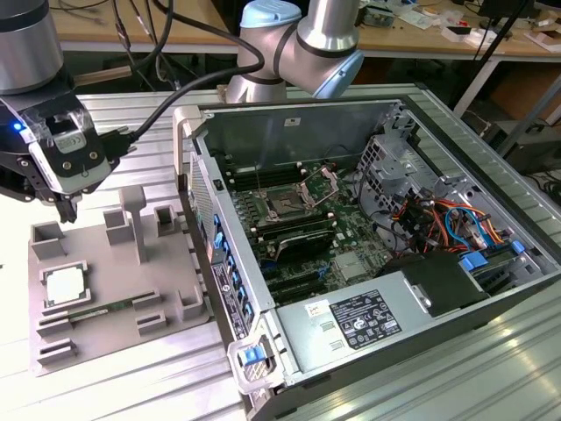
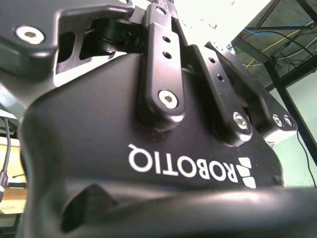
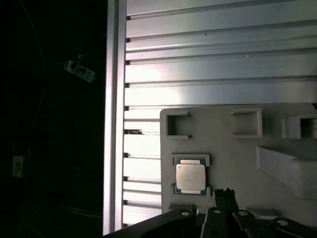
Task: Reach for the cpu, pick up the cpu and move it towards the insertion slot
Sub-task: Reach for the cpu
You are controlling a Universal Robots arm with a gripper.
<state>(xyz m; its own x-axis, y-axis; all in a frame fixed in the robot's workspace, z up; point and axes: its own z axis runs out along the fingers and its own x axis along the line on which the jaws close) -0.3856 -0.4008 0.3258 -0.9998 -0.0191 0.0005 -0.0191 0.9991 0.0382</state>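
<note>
Now the gripper [image 1: 68,209], jaws drawn together on nothing, is held over the cpu's place in the grey tray [image 1: 110,274] — the cpu [image 1: 66,285] is seen flat in its recess below, the insertion slot [image 1: 287,206] well apart toward the exterior view's right.

Your work surface: ribbed aluminium table [image 1: 491,386], with strong glare on slats in first wrist view. Past table edge, floor [image 3: 49,148] is dark and power strip [image 3: 79,70] lies there. Behind you: wooden workbench [image 1: 202,31], cluttered with cables and small parts. Second wrist view: dark frame [image 2: 285,84], blue and yellow cables [image 2: 277,37], pale wall [image 2: 309,114].
</note>
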